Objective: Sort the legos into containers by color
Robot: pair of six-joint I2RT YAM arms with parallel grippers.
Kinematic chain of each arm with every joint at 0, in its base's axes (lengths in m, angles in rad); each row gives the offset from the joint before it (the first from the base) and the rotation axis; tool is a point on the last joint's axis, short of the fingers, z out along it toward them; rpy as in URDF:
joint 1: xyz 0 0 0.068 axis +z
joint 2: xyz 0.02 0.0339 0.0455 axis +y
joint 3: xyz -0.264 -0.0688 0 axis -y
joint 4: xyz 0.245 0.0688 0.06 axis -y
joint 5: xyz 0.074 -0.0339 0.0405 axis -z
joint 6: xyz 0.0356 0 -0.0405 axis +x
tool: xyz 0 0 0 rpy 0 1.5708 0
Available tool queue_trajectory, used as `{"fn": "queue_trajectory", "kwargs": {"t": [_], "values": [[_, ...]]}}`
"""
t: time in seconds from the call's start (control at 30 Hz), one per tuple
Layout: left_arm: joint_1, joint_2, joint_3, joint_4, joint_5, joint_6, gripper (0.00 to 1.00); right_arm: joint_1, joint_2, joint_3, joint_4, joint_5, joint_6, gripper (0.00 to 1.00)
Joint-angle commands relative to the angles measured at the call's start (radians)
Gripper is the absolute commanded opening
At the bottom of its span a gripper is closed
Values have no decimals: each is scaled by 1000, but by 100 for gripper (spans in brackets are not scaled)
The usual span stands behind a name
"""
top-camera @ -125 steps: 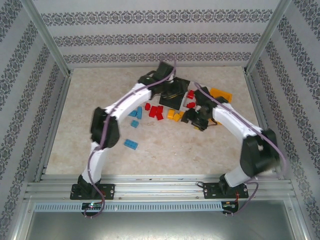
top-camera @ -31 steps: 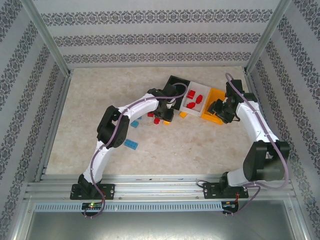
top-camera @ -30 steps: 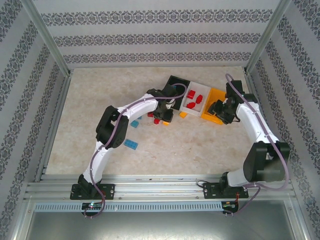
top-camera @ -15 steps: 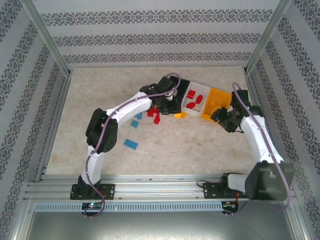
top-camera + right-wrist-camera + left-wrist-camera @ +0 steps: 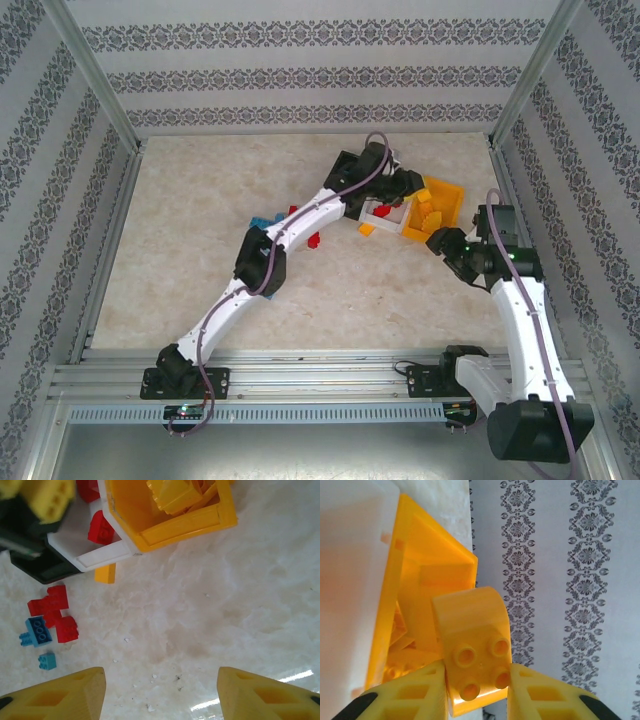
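One yellow brick [image 5: 470, 625] is pinched between the fingers of the left gripper [image 5: 476, 679] close by the orange bin [image 5: 427, 555], seemingly to join the matching pieces there, while the right gripper [image 5: 160, 680] hangs spread and empty over the table [image 5: 225, 605] nearby.

1. No writing, label, brand or number can be read anywhere.
2. The grey-and-white striped wallpaper walls [image 5: 300, 75] bear ornament only (floral scrolls).
3. The orange-yellow studded plastic brick [image 5: 475, 650] has stud tops too blurred to read.
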Motion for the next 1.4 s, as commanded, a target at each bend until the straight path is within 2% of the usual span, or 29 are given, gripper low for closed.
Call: {"fn": "queue_trajectory", "kwargs": {"t": [0.0, 0.03, 0.07, 0.1, 0.4, 0.5, 0.6, 0.67, 0.73, 0.83, 1.0, 1.1, 1.2, 1.37], "values": [[-20, 65, 43, 151, 4, -167, 34, -11, -36, -16, -29, -19, 12, 63], [-23, 78, 44, 164, 8, -177, 39, -12, -44, -19, -37, -17, 9, 63], [-25, 89, 44, 172, 20, -185, 50, -12, -51, -21, -42, -18, 3, 64], [-25, 94, 45, 167, 26, -186, 54, -12, -54, -25, -43, -20, -2, 65], [-7, 25, 26, 111, 57, -95, 60, -12, -17, -10, -21, -47, -15, 65], [7, -35, 12, 51, 77, -23, 61, 10, 35, 17, -11, -57, -31, 64], [28, -146, -27, -127, 55, 139, 62, 88, 138, 60, -20, -11, -52, 63], [46, -253, -64, -368, -62, 309, 62, 155, 226, 91, -18, 28, -56, 63], [63, -376, -164, -523, -203, 440, 62, 219, 313, 118, 5, 60, -45, 63], [99, -592, -468, -511, -303, 545, 64, 313, 446, 156, 71, 127, -4, 63], [216, -949, -1058, -307, -282, 471, 65, 449, 700, 292, 109, 262, 88, 66], [275, -1111, -1302, -241, -280, 424, 65, 492, 818, 369, 143, 313, 150, 66], [317, -1215, -1416, -262, -283, 433, 65, 521, 915, 442, 149, 355, 196, 66], [380, -1313, -1497, -296, -266, 449, 65, 529, 1020, 537, 121, 424, 249, 67]]}}
